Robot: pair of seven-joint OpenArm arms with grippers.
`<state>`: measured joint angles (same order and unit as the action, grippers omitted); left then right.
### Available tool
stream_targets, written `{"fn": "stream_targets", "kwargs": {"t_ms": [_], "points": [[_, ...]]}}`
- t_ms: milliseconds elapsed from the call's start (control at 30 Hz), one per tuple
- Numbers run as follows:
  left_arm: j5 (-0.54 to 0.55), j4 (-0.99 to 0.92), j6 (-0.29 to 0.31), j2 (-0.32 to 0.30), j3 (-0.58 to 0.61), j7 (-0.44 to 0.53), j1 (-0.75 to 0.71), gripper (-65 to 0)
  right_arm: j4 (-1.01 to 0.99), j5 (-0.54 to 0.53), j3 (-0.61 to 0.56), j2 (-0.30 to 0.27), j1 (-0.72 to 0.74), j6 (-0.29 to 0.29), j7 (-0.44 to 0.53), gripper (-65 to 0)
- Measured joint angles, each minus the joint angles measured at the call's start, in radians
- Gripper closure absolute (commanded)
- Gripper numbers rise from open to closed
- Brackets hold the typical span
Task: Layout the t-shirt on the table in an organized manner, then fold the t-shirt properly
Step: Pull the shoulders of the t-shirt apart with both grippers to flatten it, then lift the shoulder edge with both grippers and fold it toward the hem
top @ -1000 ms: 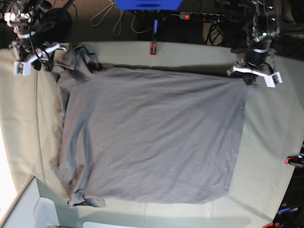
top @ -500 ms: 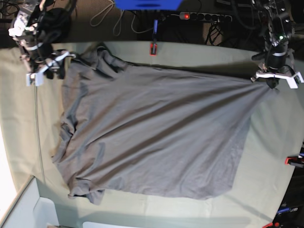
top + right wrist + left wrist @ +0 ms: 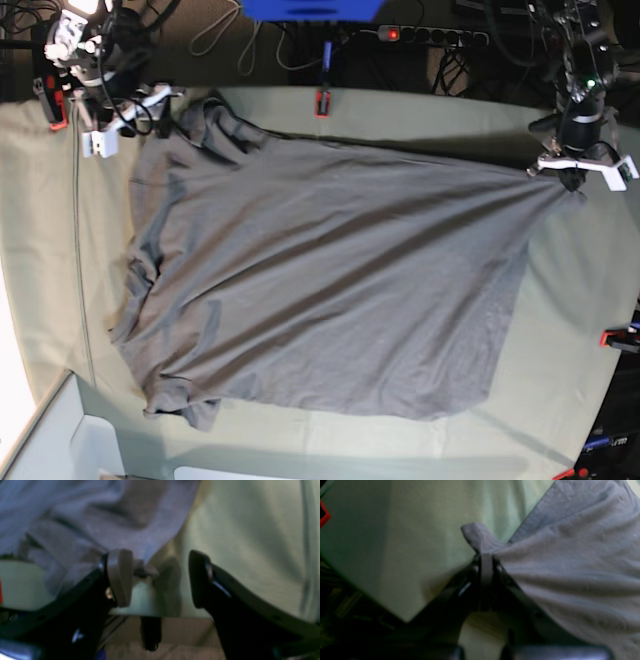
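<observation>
The grey t-shirt (image 3: 320, 280) lies spread across the table (image 3: 45, 260), pulled taut toward the far right corner and bunched along its left side. My left gripper (image 3: 573, 180) is shut on that far right corner of the shirt; the left wrist view shows its jaws (image 3: 486, 558) pinching a small tuft of the t-shirt (image 3: 570, 567) above the table (image 3: 407, 542). My right gripper (image 3: 135, 118) stands open at the shirt's far left corner. In the right wrist view the right gripper (image 3: 160, 580) holds nothing, and the t-shirt (image 3: 87, 517) lies against its left finger (image 3: 120, 577).
Red clamps sit on the far edge (image 3: 322, 102) and the right edge (image 3: 615, 338); another red clamp (image 3: 323, 517) shows in the left wrist view. A white box (image 3: 60, 440) stands at the near left corner. Cables and a power strip (image 3: 425, 35) lie beyond the far edge.
My left gripper dragged the shirt's corner to the right, stretching the cloth. My right gripper moved down and right along the far edge, then opened and let go of the shirt.
</observation>
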<state>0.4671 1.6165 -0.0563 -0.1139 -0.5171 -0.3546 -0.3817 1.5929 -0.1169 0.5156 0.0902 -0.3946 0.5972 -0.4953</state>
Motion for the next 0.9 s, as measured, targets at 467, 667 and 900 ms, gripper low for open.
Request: {"fn": "stream_targets", "kwargs": {"t_ms": [467, 667, 900], "points": [[0.0, 0.0, 0.0, 0.001, 0.0, 0.0, -0.001, 0.0, -0.001, -0.003, -0.071, 0.003, -0.019, 0.0, 0.008, -28.6], [0.0, 0.0, 0.0, 0.0, 0.0, 0.0, -0.003, 0.0, -0.001, -0.003, -0.066, -0.002, -0.005, 0.0, 0.01, -3.2], [0.0, 0.001, 0.0, 0.025, 0.0, 0.0, -0.003, 0.0, 0.0, -0.011, 0.075, 0.003, -0.009, 0.001, 0.006, 0.0]]}}
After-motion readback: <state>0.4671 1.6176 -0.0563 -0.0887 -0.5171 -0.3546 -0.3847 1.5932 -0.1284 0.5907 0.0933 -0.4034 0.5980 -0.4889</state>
